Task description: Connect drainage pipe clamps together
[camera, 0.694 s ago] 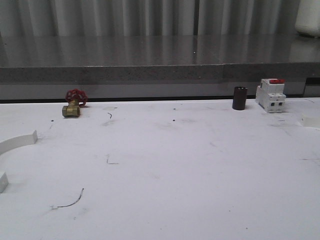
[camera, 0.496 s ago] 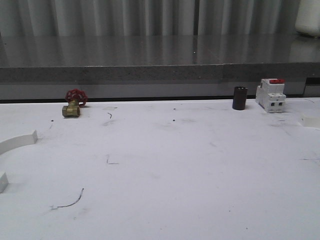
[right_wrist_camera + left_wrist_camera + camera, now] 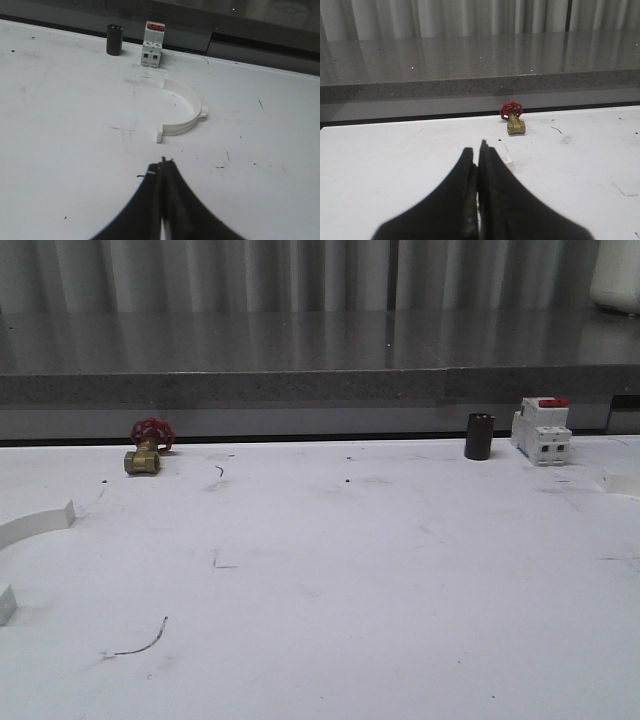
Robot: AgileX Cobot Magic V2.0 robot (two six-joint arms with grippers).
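Since earlier frames: left clamp half (image 3: 35,523) at the table's (image 3: 350,570) left edge has stayed in place; nothing else moved either. Right clamp half (image 3: 181,111) lies flat near the circuit breaker (image 3: 153,45), ahead of the right gripper (image 3: 161,162), jaws together, empty. Left gripper (image 3: 479,147) likewise closed, empty, facing the brass valve (image 3: 514,120).

I see a white table (image 3: 380,580), scuffed and dotted with dark specks. At its far left edge sits a brass valve (image 3: 143,460) with a red handwheel (image 3: 152,430), upright. Far right, a dark cylinder (image 3: 479,436) stands just beside a white breaker (image 3: 541,432) with a red top, the two apart. A thin dark scuff mark lies near me, left of centre. Behind the table runs a grey ledge (image 3: 300,360).
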